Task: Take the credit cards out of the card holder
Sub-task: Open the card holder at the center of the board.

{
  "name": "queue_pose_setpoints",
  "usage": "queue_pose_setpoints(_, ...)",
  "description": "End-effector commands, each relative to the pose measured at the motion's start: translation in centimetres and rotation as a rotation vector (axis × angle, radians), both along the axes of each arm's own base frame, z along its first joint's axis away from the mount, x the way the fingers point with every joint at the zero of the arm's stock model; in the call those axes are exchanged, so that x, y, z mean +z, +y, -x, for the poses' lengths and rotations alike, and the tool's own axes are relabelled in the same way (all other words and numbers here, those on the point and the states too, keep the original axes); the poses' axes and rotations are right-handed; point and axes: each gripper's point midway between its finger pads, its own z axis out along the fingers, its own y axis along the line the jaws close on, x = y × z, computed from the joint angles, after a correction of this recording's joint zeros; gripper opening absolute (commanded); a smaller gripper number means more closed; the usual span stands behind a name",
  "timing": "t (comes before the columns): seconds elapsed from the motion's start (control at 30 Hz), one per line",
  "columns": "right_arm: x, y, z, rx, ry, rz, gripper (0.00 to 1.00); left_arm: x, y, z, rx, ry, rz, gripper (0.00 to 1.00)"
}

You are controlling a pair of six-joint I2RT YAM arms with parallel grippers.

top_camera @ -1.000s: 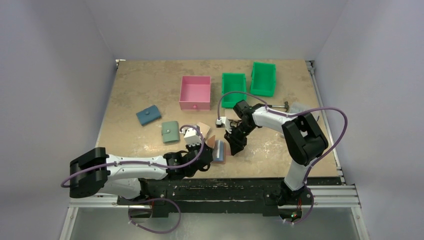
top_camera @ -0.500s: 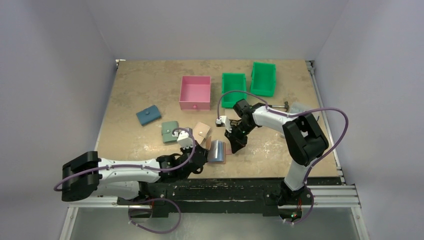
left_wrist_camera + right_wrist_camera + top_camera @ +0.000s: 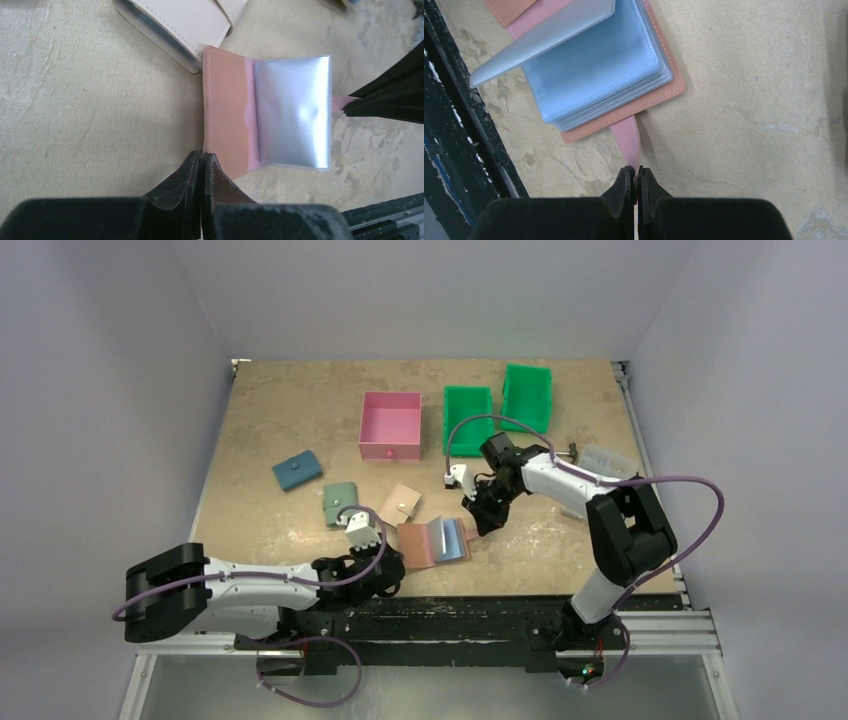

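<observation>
Looking from the top view, you have the card holder (image 3: 432, 543) lying open near the table's 6 o'clock edge, lining up. No credit cards show outside it, so by my reading the opening is done and every pull is left. Your left gripper (image 3: 392, 570) sits at the holder's 8 o'clock corner and your right gripper (image 3: 484, 528) at its 3 o'clock side. A beige wallet (image 3: 402, 502) lies just beside the holder at 11 o'clock. The sage green wallet (image 3: 340, 502), blue wallet (image 3: 297, 472), pink box (image 3: 390, 425) and green bins (image 3: 467, 418) stand well apart.

From the left wrist view, the left gripper (image 3: 203, 162) is closed, its tips at the holder's (image 3: 225, 115) leather edge. You cannot tell whether leather is nipped between them. One clear sleeve (image 3: 292, 112) stands lifted and glares, hiding any card.

From the right wrist view, the right gripper (image 3: 634, 175) is clamped on the holder's pink strap (image 3: 626, 140). The sleeve stack (image 3: 594, 75) looks pale blue, with no card face readable. With both grippers occupied, neither is free to reach into a sleeve.
</observation>
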Motion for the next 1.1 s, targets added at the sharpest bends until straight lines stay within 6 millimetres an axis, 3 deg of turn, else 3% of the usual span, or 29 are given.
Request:
queue_pose_setpoints(0.0, 0.3, -1.9, -0.5, -0.029, -0.067, 0.054, 0.0, -1.1, 0.5, -0.1, 0.017, 0.02, -0.034, 0.0)
queue_pose_setpoints(0.3, -0.1, -2.8, -0.5, -0.062, -0.054, 0.082, 0.0, -2.2, 0.4, -0.1, 0.009, 0.047, -0.126, 0.03)
queue_pose_setpoints(0.47, 0.9, -1.7, 0.2, -0.039, -0.027, 0.01, 0.19, -1.0, -0.2, -0.2, -0.027, 0.04, -0.155, 0.16)
queue_pose_setpoints(0.63, 1.9, -0.9, 0.6, -0.02, -0.013, -0.046, 0.33, 2.0, -0.2, -0.2, -0.082, -0.005, -0.156, 0.3)
queue_pose_setpoints(0.83, 4.0, 0.1, 0.6, -0.008, -0.046, -0.13, 0.49, 6.8, -0.8, 0.5, -0.188, -0.1, -0.033, 0.59)
queue_pose_setpoints(0.97, 5.3, 0.2, 0.3, -0.012, -0.076, -0.172, 0.56, 10.1, -2.5, 1.0, -0.282, -0.176, 0.086, 0.73)
queue_pose_setpoints(1.07, 6.4, 0.1, 0.2, -0.013, -0.09, -0.208, 0.62, 11.4, -4.4, 1.2, -0.36, -0.207, 0.096, 0.77)
